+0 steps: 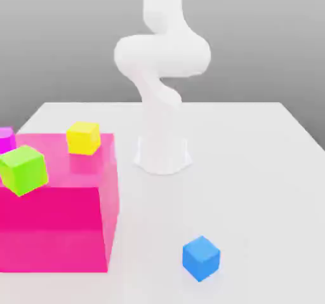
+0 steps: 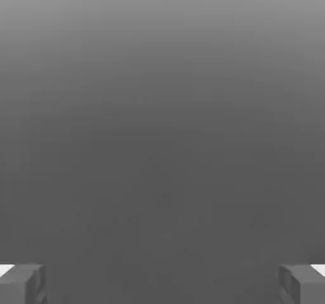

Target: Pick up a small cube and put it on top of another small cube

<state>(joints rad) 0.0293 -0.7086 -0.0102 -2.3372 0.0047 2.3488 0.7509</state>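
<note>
Exterior view: yellow cube [image 1: 84, 138] atop pink block [image 1: 57, 226].

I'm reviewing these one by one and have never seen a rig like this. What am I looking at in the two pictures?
The exterior view comes from a camera off the arm. It shows a white robot arm standing on a pale surface. At the exterior view's left is a big pink block, with a yellow cube, a green cube and part of a purple cube at its top. A blue cube lies on the surface itself. The hand view comes from the arm's own hand: its jaws stand wide apart, holding nothing.
</note>
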